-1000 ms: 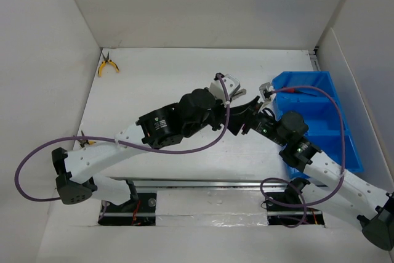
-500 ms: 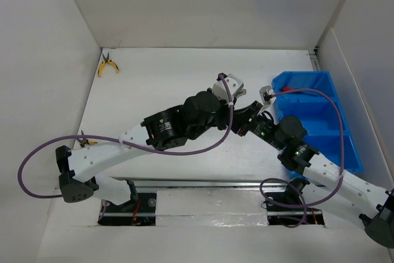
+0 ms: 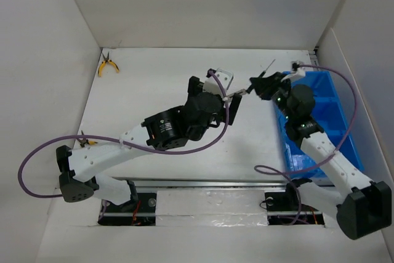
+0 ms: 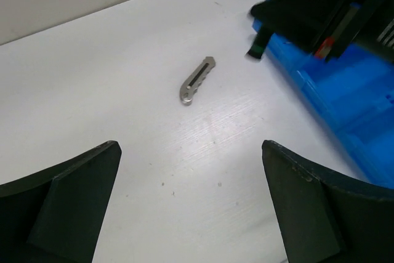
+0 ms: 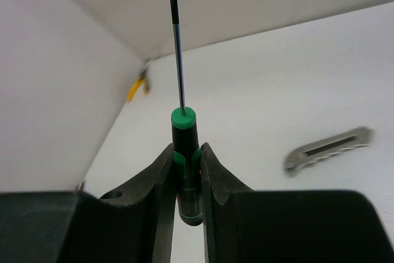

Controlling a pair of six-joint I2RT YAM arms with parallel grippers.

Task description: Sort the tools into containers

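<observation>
Honestly, my right pincer [image 5: 186, 159] pinches the screwdriver [image 5: 183, 118] by its handle alone, shaft jutting out, just beside the bin [image 3: 329, 97]; it may pivot or snag the wall. My left pincer [image 4: 188, 170] gapes wide over the knife [image 4: 198, 80] on the table [image 4: 111, 90].

Screwdriver handle [image 5: 186, 164] half behind fingers [image 5: 157, 183]

Bin [image 3: 335, 112] on table [image 3: 154, 84], R side, long axis near-to-far. Knife [image 4: 197, 80] flat on table, approx. mid, L of bin, near it but apart. Screwdriver [image 5: 184, 129] off the table, in R gripper [image 5: 186, 152], by bin's far-L corner, betw. knife & bin. Pliers [image 3: 108, 64] at table's far-L corner. 2nd pliers [image 3: 84, 141] at L edge, nearer, well apart from the 1st.
</observation>
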